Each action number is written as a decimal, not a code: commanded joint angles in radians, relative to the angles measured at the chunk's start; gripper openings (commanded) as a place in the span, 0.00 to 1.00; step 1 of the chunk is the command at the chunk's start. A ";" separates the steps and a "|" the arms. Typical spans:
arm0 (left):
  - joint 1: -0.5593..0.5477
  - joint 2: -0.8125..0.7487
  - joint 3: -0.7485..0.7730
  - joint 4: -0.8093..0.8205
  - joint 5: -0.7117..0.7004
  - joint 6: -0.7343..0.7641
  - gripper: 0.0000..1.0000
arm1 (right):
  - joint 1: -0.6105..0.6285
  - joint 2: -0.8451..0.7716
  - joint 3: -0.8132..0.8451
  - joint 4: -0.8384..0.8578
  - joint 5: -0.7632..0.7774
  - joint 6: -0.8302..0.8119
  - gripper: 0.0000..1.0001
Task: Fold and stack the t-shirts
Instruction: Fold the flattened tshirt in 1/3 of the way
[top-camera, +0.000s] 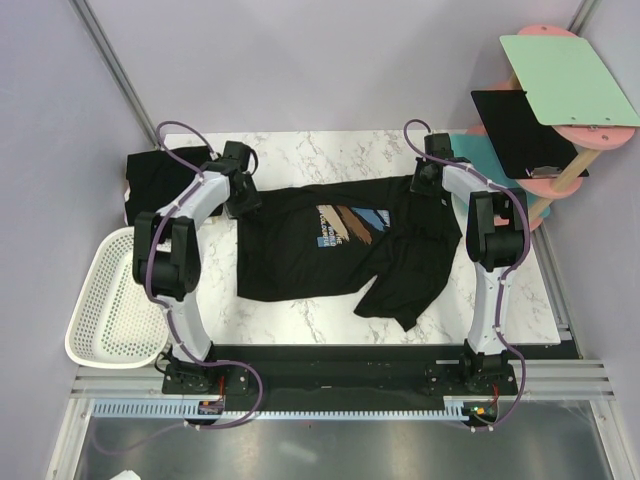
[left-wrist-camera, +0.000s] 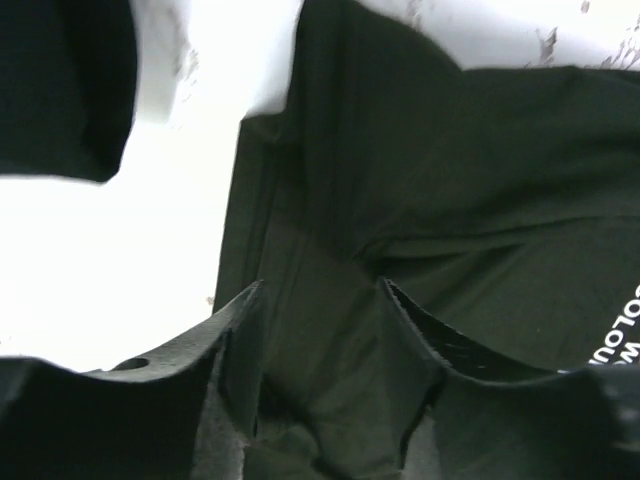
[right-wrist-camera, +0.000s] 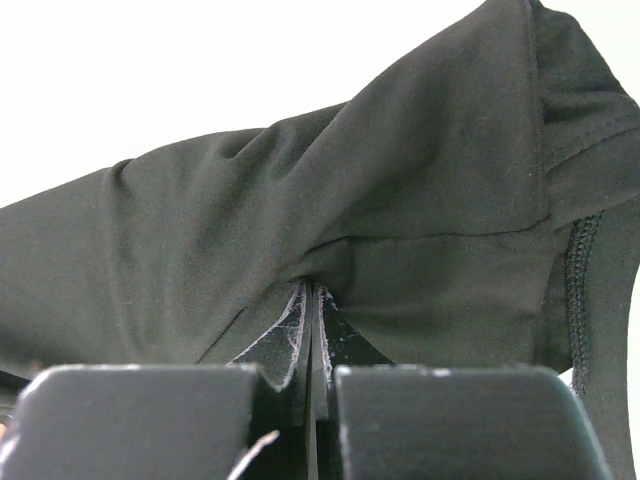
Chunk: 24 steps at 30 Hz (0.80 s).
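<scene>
Black cotton: printed t-shirt (top-camera: 330, 250) sprawled just right of the white basket (top-camera: 100, 300), second t-shirt (top-camera: 150, 180) folded beyond that basket. Right gripper (right-wrist-camera: 310, 290) pinches the printed shirt's fabric; left gripper (left-wrist-camera: 320, 290) jaws apart, cloth slack between.

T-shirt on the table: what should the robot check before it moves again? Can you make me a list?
1. The right gripper pinches the t-shirt: ok.
2. The left gripper grips it too: not ok, jaws apart, cloth loose between them.
3. The t-shirt lies flat: not ok, its near-right part is rumpled.
4. The print faces up: ok.
5. The other shirt lies apart from it: ok.
</scene>
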 joint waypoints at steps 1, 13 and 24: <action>-0.002 -0.117 -0.089 0.095 -0.040 -0.042 0.57 | -0.004 0.033 -0.005 -0.028 -0.011 -0.013 0.00; -0.002 -0.090 -0.254 0.335 0.008 -0.104 0.56 | -0.005 0.036 -0.020 -0.008 -0.080 -0.008 0.00; -0.003 -0.028 -0.199 0.376 0.023 -0.102 0.52 | -0.004 0.036 -0.028 -0.005 -0.098 -0.009 0.00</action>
